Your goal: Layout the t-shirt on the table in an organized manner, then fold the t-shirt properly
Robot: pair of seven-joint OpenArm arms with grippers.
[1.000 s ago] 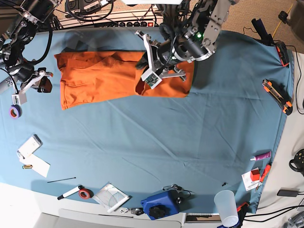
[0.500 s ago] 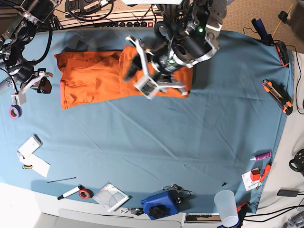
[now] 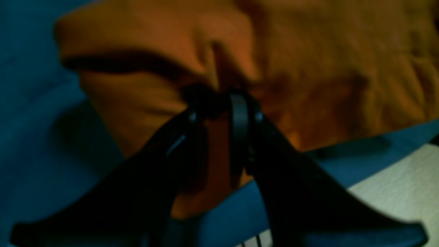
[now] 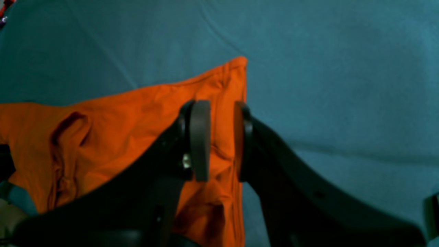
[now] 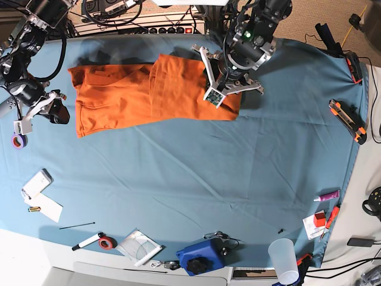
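Since the lifted flap seen a second ago has been carried across and let down, now lying flat as a doubled panel over the half of the t-shirt (image 5: 113,101) nearer the left arm. Reads as one fold made along that end, with the other half of the t-shirt single-layered and a little rumpled at its corner. Judged from that: laying-out done, folding begun, more folds to come from the opposite end. Spread on the table (image 5: 196,179), whose far edge runs just beyond the t-shirt and whose teal cloth stretches wide on the near side of it. Left gripper (image 3: 216,106) back over the folded end of the t-shirt, well above the cloth near its outer edge. Jaws drawn near together with only a slim gap; wrist view too dark and blurred to say whether fabric is pinched there or merely behind them, so cannot tell. Right gripper (image 4: 221,137) waiting at the far-off end of the t-shirt, just beside its side edge in the base view. Pads standing a narrow way apart, orange hem showing through the gap, apparently lower down and flat on the table. Nothing gripped there, by the look of it.
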